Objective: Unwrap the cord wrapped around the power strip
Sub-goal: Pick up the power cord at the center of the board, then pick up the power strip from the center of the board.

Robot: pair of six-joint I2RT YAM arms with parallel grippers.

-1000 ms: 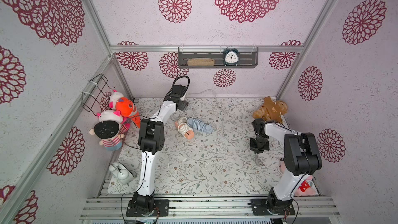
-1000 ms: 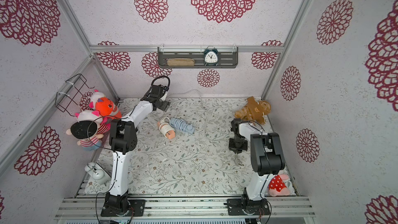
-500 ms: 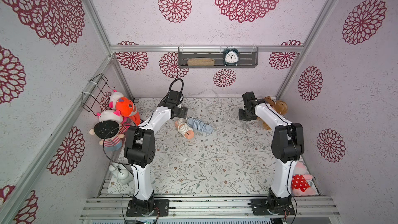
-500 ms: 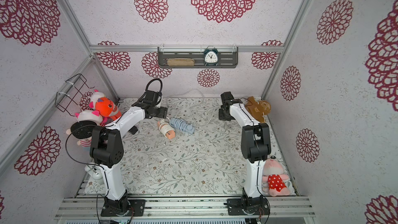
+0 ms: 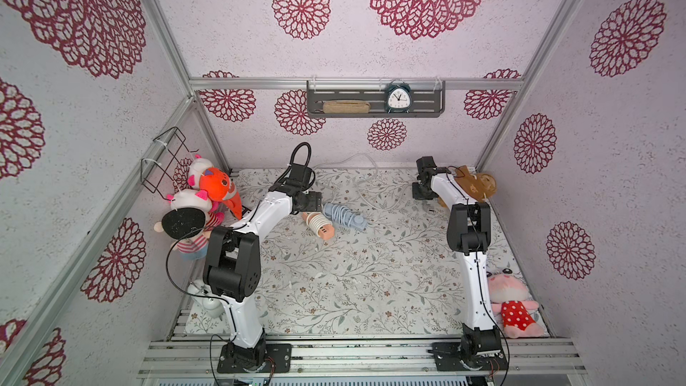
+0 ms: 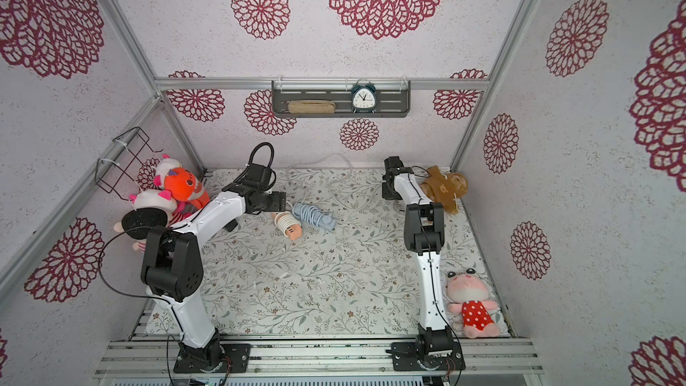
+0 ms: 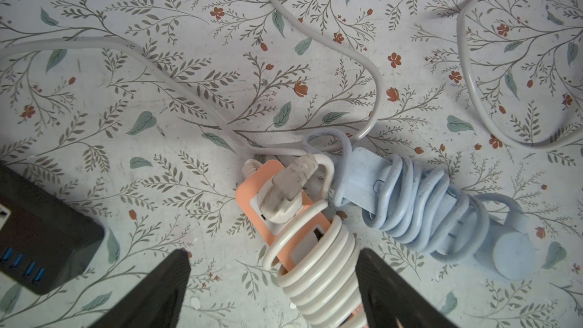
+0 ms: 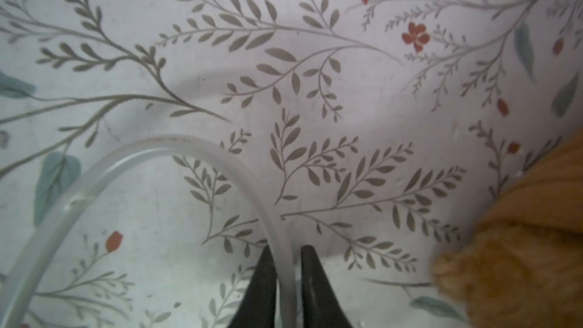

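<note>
An orange power strip [image 7: 252, 194] lies on the floral mat, several turns of white cord [image 7: 318, 266] coiled round it, with a white plug in its socket. In both top views it sits left of centre [image 5: 322, 225] [image 6: 288, 227]. My left gripper [image 7: 272, 252] [image 5: 313, 204] hovers open over it, its fingers [image 7: 170, 282] wide on either side of the coil. A loose length of the cord [image 8: 195, 146] runs across the mat to the back right. There my right gripper [image 8: 286, 249] [image 5: 421, 194] stands slightly open, the cord lying between its tips.
A blue power strip [image 7: 362, 181] wound in its own blue cord touches the orange one. A black box with blue ports [image 7: 41, 241] lies near my left gripper. A brown plush bear [image 5: 473, 185] is beside my right gripper; other plush toys [image 5: 200, 198] crowd the left wall.
My right arm swung from mid-right to the back beside the bear, and its jaws parted a little round the cord. My left gripper came forward from the back wall over the orange strip.
</note>
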